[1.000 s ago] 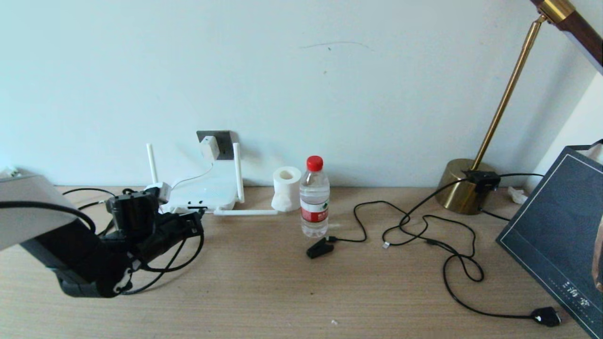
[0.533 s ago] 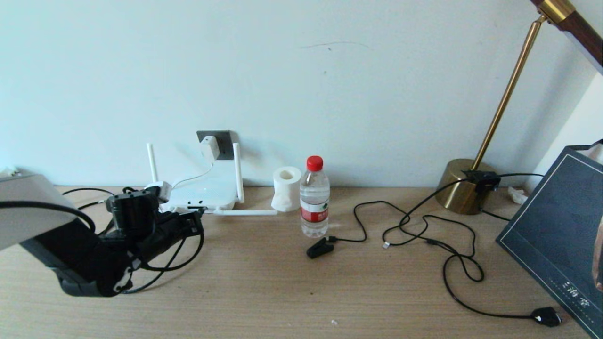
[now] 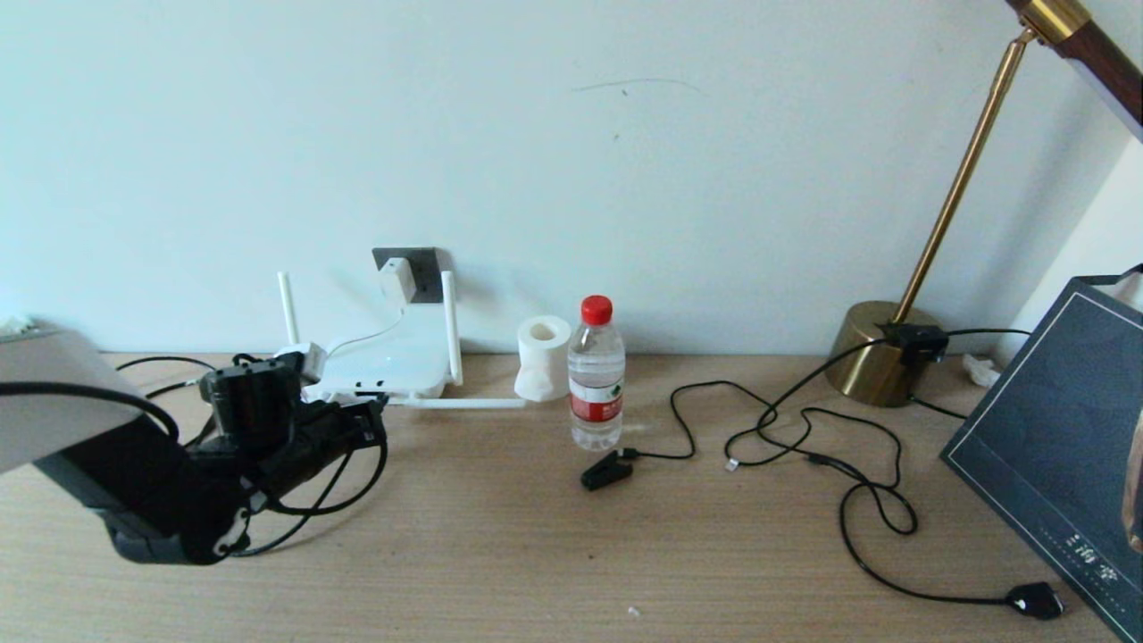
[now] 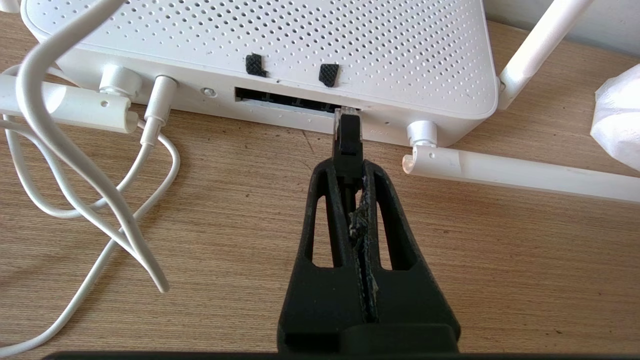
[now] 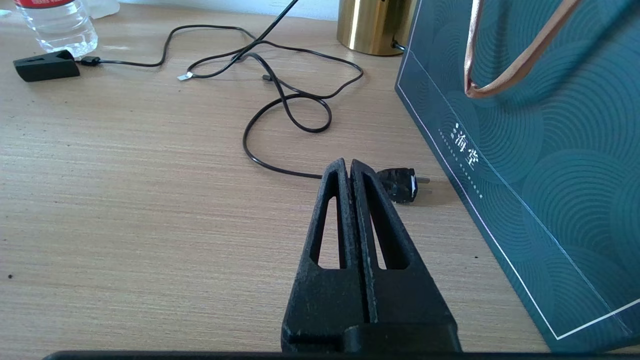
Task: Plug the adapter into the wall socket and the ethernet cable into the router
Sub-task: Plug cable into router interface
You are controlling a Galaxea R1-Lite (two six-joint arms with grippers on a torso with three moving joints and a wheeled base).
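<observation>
While clamped on the ethernet cable (image 4: 348, 145), the left gripper (image 4: 350, 172) holds the black boot just behind the clear plug; jaws pressed together on it. Left wrist view: plug tip sits at the right end of the router (image 4: 280, 55) port slot, touching the front edge; can't tell if it's seated. Head view shows none of that: the left gripper (image 3: 362, 427) and arm block the ports, w/ a black loop of cable hanging below.

Right gripper (image 5: 348, 172): jaws together, holding nothing, low over the table (image 5: 125, 200), beside a dark patterned bag (image 5: 540, 165). Only the right wrist view shows it; not seen in head view.

Adapter (image 3: 397, 279): on the wall socket (image 3: 427, 268), visible in head view only; its thin white cord (image 4: 100, 165) loops on the table by the router, clearer in left wrist view.

Counts, head view: antennas, 2 upright, 1 flat on table, a 4th only as a stub by the left arm. 1 water bottle (image 3: 596, 375), red cap. 1 tissue roll (image 3: 543, 357). 1 brass lamp (image 3: 880, 357), top cut off. 1 black clip-like plug (image 3: 607, 469) by the bottle. 1 bulky black plug (image 5: 400, 185) near the bag.

Cut off/unclear: bag runs off frame at right; black cords tangle, can't trace which goes where.
</observation>
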